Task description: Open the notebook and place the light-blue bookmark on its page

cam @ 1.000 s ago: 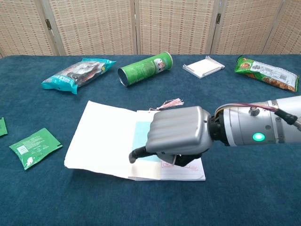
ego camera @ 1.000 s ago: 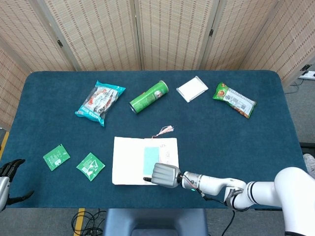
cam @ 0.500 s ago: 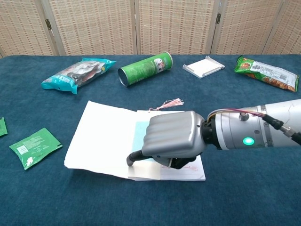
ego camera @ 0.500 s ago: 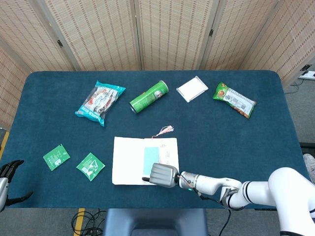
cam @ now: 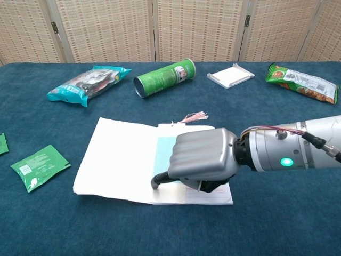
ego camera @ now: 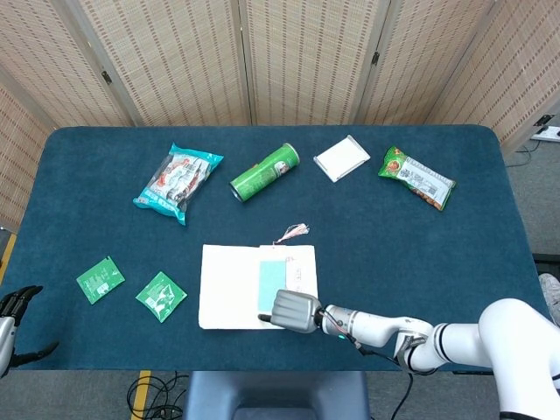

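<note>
The notebook [cam: 123, 160] lies open and flat on the blue cloth table [cam: 277, 224] — plain white paper, its left page slightly raised at the far edge. The bookmark [cam: 164, 156], a thin light-blue rectangular strip, lies on the right page, its near end under the right hand [cam: 201, 160]; a pink tassel [cam: 193, 116] trails off the notebook's far edge.

The right hand, smooth grey metal with a ribbed back, rests palm-down on the right page. Its fingers are curled under; one dark fingertip [cam: 155, 182] presses the near page edge beside the bookmark. Whether they pinch the strip cannot be told.

Beyond the fingers: a green cylindrical can [cam: 163, 78] on its side, a crinkled foil snack bag [cam: 87, 83], a flat white box [cam: 230, 75].

The left hand [ego camera: 17, 306] shows at the table's near corner, dark fingers spread, holding nothing.
</note>
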You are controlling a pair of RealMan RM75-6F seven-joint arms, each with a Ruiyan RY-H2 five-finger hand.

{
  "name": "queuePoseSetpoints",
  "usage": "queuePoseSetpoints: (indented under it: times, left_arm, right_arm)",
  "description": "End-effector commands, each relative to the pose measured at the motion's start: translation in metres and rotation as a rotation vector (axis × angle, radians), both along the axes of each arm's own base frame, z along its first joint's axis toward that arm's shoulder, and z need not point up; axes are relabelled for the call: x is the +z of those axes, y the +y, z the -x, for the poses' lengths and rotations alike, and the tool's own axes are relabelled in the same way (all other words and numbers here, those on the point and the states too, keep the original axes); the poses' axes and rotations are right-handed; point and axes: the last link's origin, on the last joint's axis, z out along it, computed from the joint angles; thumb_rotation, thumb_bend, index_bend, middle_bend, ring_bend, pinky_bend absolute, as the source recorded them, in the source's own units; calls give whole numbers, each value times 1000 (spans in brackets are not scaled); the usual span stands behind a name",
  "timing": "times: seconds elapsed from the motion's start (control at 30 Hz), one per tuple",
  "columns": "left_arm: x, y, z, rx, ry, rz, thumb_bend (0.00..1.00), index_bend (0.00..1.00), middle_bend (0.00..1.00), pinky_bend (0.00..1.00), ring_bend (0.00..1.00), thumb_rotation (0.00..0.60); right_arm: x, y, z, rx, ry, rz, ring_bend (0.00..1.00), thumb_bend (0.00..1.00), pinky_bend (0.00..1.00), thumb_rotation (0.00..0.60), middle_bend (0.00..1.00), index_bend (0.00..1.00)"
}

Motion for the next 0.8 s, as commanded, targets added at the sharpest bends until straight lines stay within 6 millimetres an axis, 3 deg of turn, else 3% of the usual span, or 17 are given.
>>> queuePoseSetpoints:
  times: [0.03,0.8]
  left_arm:
    - [0,0,0,1,0,0,154,156,165,229,153,600]
    - [0,-1,1,4,-2,-1,154,156,165,229,152,600]
  right_arm:
    - [0,0,1,-1,3,-1,1000,1000,965,600,1000,194]
    - [1,3,3,10,6,-1,1000,1000,965,600,1000,194]
